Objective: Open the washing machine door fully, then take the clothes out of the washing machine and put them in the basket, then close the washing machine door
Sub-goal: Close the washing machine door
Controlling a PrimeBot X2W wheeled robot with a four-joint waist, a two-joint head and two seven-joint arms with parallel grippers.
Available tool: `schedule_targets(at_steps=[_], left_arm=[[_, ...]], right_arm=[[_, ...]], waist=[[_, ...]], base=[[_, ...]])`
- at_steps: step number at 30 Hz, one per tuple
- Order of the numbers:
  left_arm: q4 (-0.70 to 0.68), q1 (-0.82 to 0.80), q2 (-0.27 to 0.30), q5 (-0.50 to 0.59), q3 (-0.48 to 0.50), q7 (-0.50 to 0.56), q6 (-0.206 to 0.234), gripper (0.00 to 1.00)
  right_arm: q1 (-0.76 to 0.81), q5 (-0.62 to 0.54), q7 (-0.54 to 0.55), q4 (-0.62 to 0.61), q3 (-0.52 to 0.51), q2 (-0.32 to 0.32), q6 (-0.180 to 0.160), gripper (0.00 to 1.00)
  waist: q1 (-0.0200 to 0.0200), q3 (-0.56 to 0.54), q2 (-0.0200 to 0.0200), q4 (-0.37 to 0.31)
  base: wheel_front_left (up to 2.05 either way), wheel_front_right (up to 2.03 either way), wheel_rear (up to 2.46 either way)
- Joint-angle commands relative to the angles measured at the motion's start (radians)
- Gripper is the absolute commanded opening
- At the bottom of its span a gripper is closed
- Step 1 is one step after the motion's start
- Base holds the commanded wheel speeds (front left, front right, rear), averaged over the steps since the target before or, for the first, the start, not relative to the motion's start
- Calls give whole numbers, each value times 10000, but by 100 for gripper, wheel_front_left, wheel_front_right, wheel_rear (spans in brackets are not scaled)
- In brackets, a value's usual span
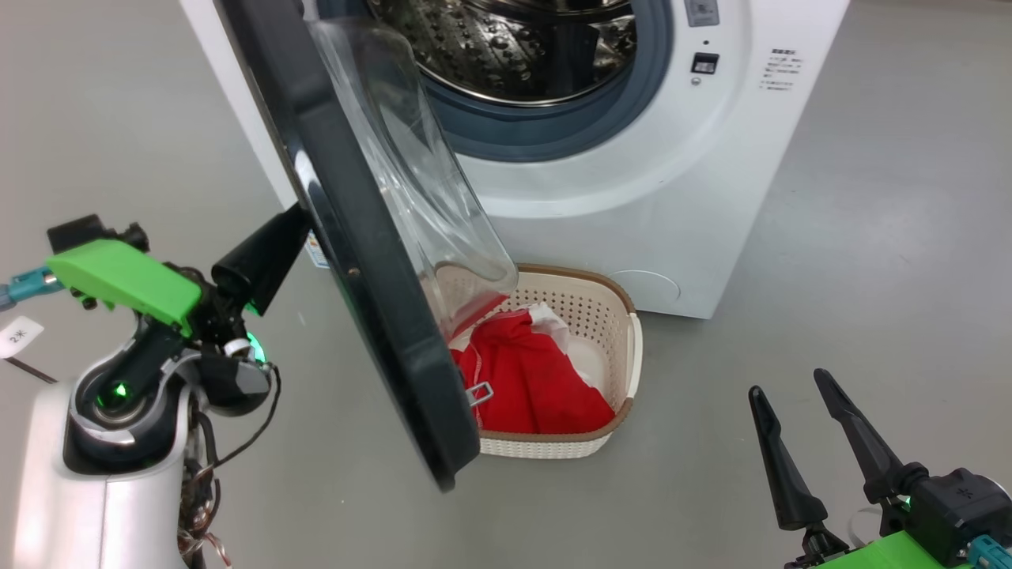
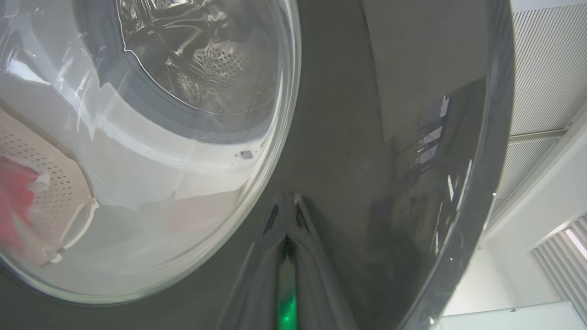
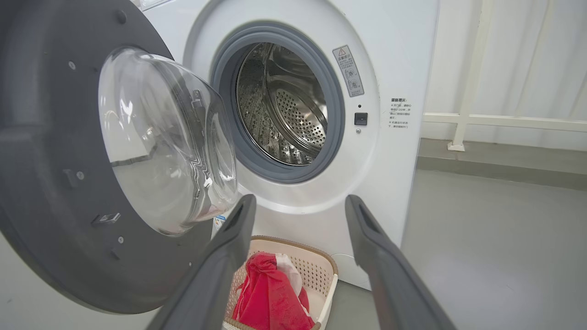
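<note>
Clothes (image 1: 538, 371) are sitting in basket (image 1: 553, 446); drum (image 1: 506, 47) is looking empty. Door (image 1: 356, 300) is standing half open, so only closing is remaining, I'd judge. Left gripper (image 1: 291, 227), fingers pinched together, is touching door's outer rim. Right gripper (image 1: 788, 385) is hanging splayed, holding nothing.

1. A bare test room or lab, set up as a laundry corner, is suggested rather than a home.
2. A plain grey floor (image 1: 870, 276) is seen.
3. The washing machine (image 3: 403, 68) is placed free-standing, the basket (image 1: 609, 316) just before it.
4. A white railing (image 3: 504, 121) and pale curtain (image 3: 527, 55) are seen behind, and slatted ceiling panels (image 2: 545, 59) overhead.
</note>
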Motion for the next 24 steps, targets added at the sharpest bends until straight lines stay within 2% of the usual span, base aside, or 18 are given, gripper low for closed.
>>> schedule_targets(at_steps=[1, 24], left_arm=[[-316, -441, 105, -141, 67, -55, -170, 0], [297, -1186, 92, -1138, -991, -1427, -611, 0]], right_arm=[[-421, 90, -128, -220, 257, -133, 48, 100], [-640, 143, -289, -119, 263, -133, 48, 100]], waist=[[0, 52, 0, -221], [0, 490, 0, -1546]], base=[[0, 0, 0], [0, 0, 0]])
